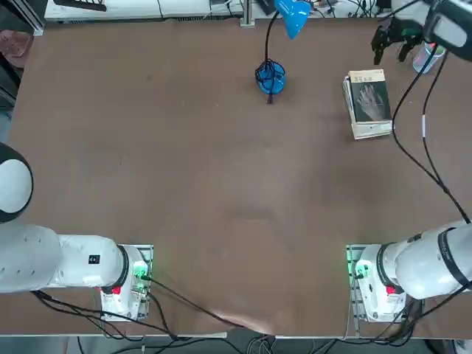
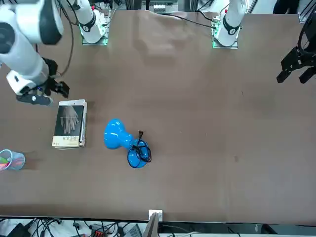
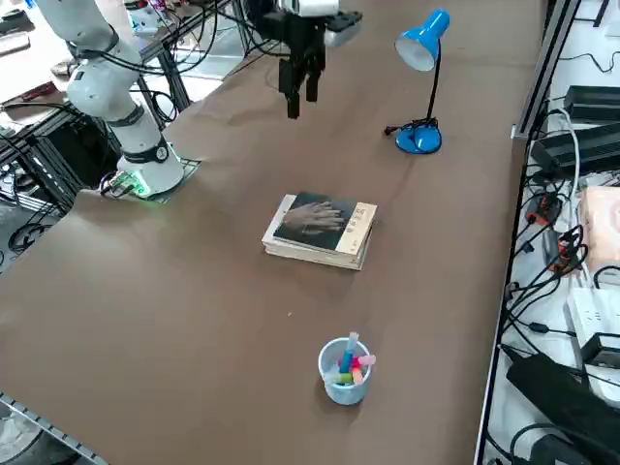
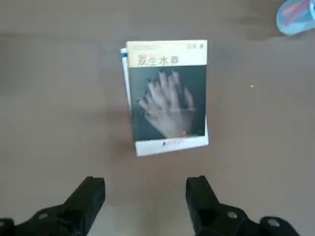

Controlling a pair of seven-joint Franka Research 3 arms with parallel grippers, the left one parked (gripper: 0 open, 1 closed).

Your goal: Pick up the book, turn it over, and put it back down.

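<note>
The book (image 1: pixel 369 103) lies flat on the brown table at the far right, grey cover with a pale hand image facing up. It also shows in the front view as the book (image 2: pixel 70 123), in the side view as the book (image 3: pixel 320 228), and in the wrist view as the book (image 4: pixel 167 96). My right gripper (image 1: pixel 391 49) hangs high over the table just beyond the book's far end, open and empty. The wrist view shows the gripper (image 4: pixel 145 191) with fingers spread and the book below, ahead of them. The gripper (image 3: pixel 301 101) points straight down; the front view has the gripper (image 2: pixel 48 93) beside the book.
A blue desk lamp (image 1: pixel 271 77) stands left of the book, its head (image 3: pixel 422 46) raised on a thin neck. A clear cup of coloured pens (image 3: pixel 346 371) stands near the table's right edge beyond the book; the same cup (image 2: pixel 11 160) shows near the front corner.
</note>
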